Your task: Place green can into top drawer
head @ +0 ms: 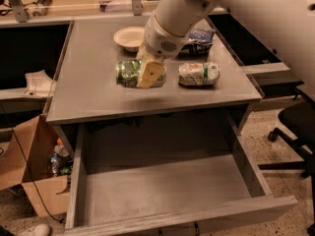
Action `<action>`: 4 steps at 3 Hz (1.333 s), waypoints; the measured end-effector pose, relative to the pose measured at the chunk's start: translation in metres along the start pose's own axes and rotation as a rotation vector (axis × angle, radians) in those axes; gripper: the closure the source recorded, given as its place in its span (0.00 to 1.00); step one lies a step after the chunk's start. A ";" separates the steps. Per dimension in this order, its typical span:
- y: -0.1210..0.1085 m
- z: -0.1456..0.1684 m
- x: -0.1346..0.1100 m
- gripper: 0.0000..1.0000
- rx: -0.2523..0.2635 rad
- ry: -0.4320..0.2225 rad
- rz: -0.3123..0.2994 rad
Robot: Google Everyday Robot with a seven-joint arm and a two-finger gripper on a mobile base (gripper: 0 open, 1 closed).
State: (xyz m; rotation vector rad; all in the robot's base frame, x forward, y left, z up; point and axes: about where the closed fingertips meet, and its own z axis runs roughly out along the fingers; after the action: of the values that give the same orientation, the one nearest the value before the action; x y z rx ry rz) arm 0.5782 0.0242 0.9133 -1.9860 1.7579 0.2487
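The green can point(128, 73) is shiny and dented and lies on its side over the middle of the grey counter point(88, 97). My gripper point(150, 73) comes down from the white arm at the upper right and is shut on the can's right end; one yellowish finger point(151, 75) crosses in front of it. A faint shadow lies on the counter just below the can. The top drawer point(162, 191) is pulled wide open under the counter's front edge, and its flat grey bottom is bare.
A whitish can point(199, 74) lies just right of the gripper. A white bowl point(129, 37) and a blue snack bag point(199, 37) sit behind. A cardboard box point(29, 181) stands on the floor at left, an office chair point(295, 127) at right.
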 end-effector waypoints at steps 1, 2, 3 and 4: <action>0.052 -0.017 0.000 1.00 0.015 0.025 0.048; 0.056 -0.017 -0.001 1.00 0.020 0.023 0.049; 0.083 -0.018 -0.005 1.00 0.048 0.018 0.065; 0.117 -0.010 -0.008 1.00 0.065 0.003 0.113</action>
State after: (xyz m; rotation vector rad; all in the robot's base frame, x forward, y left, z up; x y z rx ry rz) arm 0.4612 0.0188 0.8986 -1.8455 1.8594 0.2229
